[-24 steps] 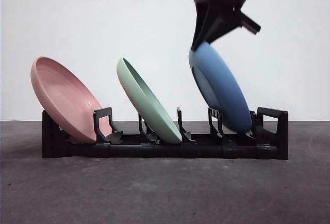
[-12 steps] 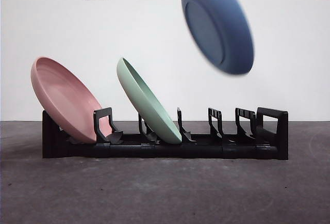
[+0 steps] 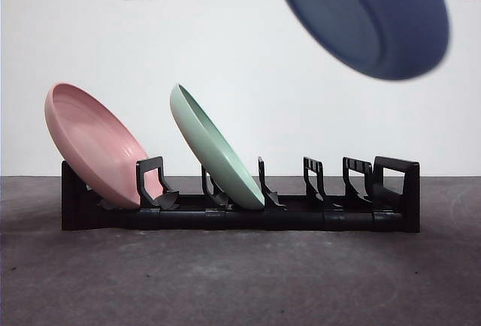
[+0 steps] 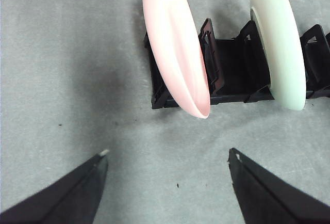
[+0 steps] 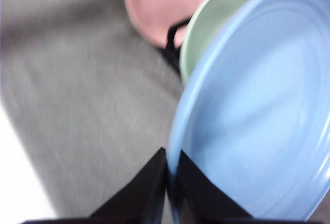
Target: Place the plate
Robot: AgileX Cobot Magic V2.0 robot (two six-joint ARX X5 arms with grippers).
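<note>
Your front camera sits low, about level with the table (image 3: 240, 281), and looks straight across it at the black rack (image 3: 240, 209) from the side, with the white wall (image 3: 225, 55) close behind. Your left wrist camera looks down from above onto the rack's end where the pink plate (image 4: 175, 43) and green plate (image 4: 278, 38) stand, so it shares those two plates and that part of the rack with the front view. Your right wrist camera looks along the rim of the blue plate (image 5: 258, 110), very near and blurred, and past it you see the same pink and green plates farther off.
</note>
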